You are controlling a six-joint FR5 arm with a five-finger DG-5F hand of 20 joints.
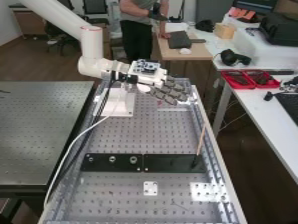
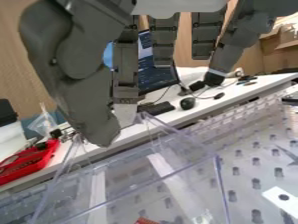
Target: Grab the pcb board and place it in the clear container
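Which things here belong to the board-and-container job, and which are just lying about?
For the job:
- hand
- clear container
- red piece, probably the pcb board, only partly visible

Just lying about:
- black plates
- thin stick, standing upright
- red bins
- mouse
- headphones

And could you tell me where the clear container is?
In the wrist view, the clear container is by the hand, at the bench's far right end in the high view.
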